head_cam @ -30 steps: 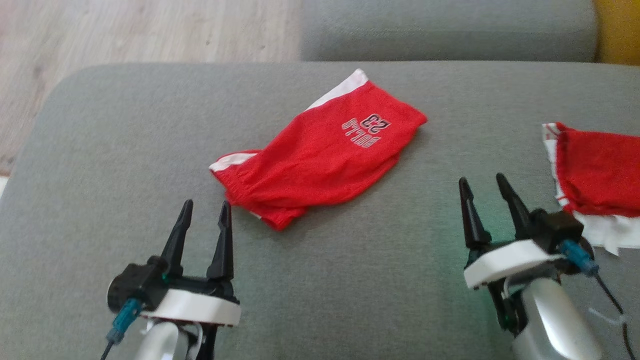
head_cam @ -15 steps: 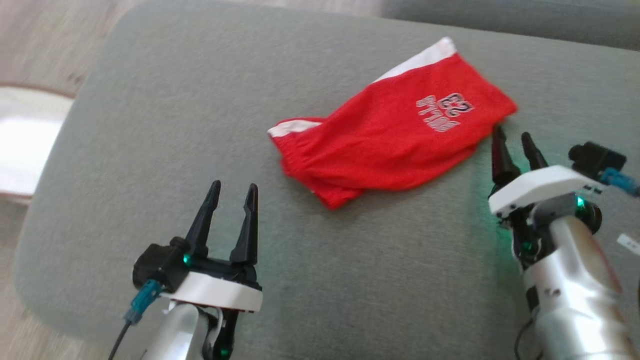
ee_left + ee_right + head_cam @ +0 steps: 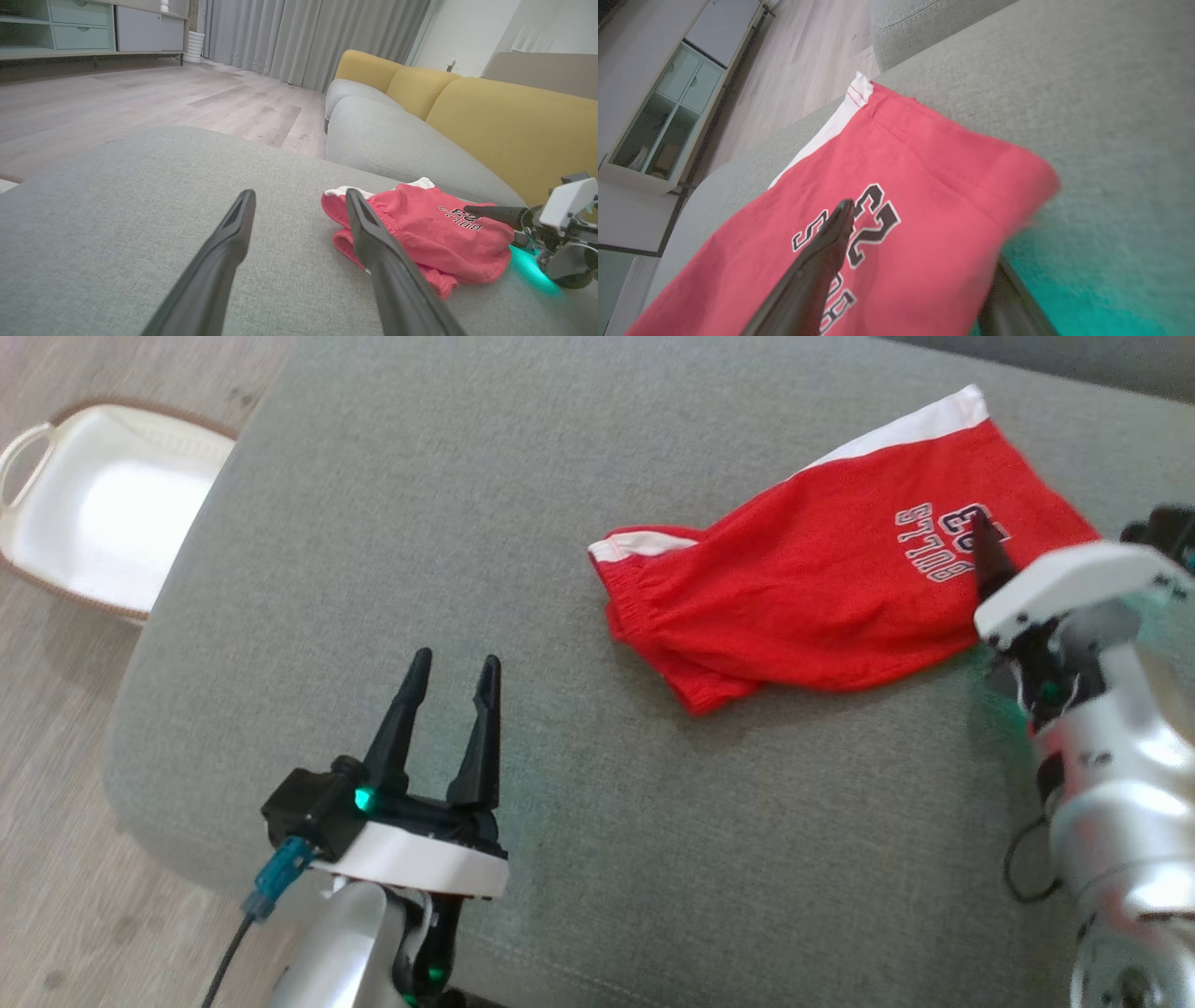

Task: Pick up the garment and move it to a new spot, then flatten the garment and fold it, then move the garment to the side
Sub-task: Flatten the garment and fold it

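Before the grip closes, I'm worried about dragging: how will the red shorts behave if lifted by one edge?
Probably floppy: the red shorts lie in soft wrinkles, so the free end would likely hang and drag. Likely light, being thin fabric. Pushed, they'd probably bunch on the textured grey cushion.

My silver arms [image 3: 1111,784] carry white wrist plates [image 3: 411,875], long tapered black fingers [image 3: 400,733], green lights [image 3: 360,798] and a teal cable plug [image 3: 278,889].
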### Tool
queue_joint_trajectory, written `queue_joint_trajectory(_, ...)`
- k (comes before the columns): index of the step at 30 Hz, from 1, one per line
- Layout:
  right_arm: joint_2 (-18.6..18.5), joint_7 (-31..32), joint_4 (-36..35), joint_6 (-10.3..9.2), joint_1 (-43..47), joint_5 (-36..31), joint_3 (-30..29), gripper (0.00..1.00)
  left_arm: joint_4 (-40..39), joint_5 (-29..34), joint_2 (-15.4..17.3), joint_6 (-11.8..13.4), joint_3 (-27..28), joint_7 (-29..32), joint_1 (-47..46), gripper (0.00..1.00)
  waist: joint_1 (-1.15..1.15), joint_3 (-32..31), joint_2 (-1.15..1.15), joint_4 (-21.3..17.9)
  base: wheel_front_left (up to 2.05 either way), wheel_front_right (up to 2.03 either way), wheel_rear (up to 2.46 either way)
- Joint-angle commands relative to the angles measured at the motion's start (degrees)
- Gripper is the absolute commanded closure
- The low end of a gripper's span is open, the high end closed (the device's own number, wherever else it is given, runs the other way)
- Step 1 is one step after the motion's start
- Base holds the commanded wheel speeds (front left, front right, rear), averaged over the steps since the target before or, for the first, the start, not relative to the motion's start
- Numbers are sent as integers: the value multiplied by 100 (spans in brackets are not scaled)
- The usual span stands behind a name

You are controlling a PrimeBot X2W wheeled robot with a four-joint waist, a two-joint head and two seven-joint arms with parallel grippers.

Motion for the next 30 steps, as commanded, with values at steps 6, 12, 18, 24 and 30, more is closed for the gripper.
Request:
queue_joint_trajectory(6,-5,488,658,-4,-556,-411,36,0,-238,-197,20,8,31,-29,-241,0,1,295,0,230,0,0,0)
queue_joint_trajectory(12,-156,544,1056,-4,-967,-704,-97,58,-260,-311,20,8,-5,-29,-326,0,1,411,0,319,0,0,0)
queue_joint_trajectory(18,-189,334,1166,-4,-1091,-832,-213,100,-238,-338,20,8,-2,-29,-372,0,1,421,0,296,0,0,0)
queue_joint_trajectory(24,-112,-276,1058,-4,-1102,-727,-301,100,-201,-288,20,8,55,-29,-373,0,1,335,0,129,0,0,0)
queue_joint_trajectory(30,-4,-788,782,-4,-896,-389,-291,100,-175,-191,19,8,123,-29,-341,0,1,138,0,-188,0,0,0)
